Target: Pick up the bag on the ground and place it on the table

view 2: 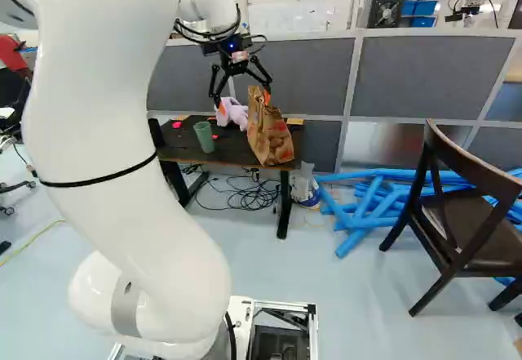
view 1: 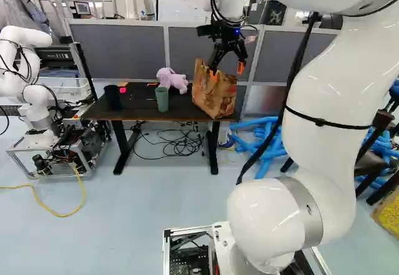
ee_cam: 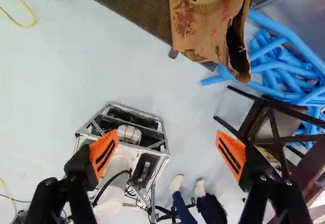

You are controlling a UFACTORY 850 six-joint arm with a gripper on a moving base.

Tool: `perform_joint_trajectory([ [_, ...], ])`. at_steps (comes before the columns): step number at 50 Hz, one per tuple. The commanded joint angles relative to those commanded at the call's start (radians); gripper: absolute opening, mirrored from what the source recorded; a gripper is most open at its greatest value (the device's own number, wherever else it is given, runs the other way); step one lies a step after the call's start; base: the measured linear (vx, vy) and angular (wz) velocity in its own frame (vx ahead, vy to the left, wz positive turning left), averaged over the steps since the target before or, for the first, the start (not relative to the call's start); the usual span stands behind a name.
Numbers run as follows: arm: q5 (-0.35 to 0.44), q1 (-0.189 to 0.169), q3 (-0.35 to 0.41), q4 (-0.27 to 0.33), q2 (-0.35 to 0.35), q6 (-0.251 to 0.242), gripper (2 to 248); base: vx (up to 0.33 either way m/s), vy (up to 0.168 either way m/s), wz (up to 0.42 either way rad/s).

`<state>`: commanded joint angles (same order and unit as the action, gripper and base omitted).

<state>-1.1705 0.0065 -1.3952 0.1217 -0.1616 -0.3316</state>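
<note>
On the table, right-hand end in both base views: one brown paper bag (view 1: 215,94) with dark and red print, upright but tilted, top folds uneven.
Gripper: one, black, two-fingered with orange pads (view 1: 227,70); fingers spread wide, nothing held between them; above the bag in the base views, the bag ahead of it in the wrist view.
Table: one, dark-topped (view 1: 140,105), with two black legs showing.
Plush toy: one, pale lavender (view 1: 172,80), beside the bag.
Cups: two, one grey-green (view 1: 162,99) near the toy, one black (view 1: 113,97) at the other end.
Under the table: one tangle of black cables (view 1: 177,144).
Blue foam tubes (view 2: 375,213): many, too jumbled to count, heaped beyond the table's end.
Chair: one dark wooden one (view 2: 469,221) at the right of the right base view.
Another robot: one white arm (view 1: 28,69), left of the table in the left base view.
</note>
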Motion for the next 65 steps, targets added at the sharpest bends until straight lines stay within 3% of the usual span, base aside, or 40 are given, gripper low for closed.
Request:
perform_joint_trajectory([
  [33, 0.216, -0.001, 0.139, -0.013, 0.047, 0.035, 247, 0.000, 0.000, 0.000],
  [65, 0.544, -0.002, 0.348, -0.032, 0.117, 0.088, 247, 0.000, 0.000, 0.000],
])
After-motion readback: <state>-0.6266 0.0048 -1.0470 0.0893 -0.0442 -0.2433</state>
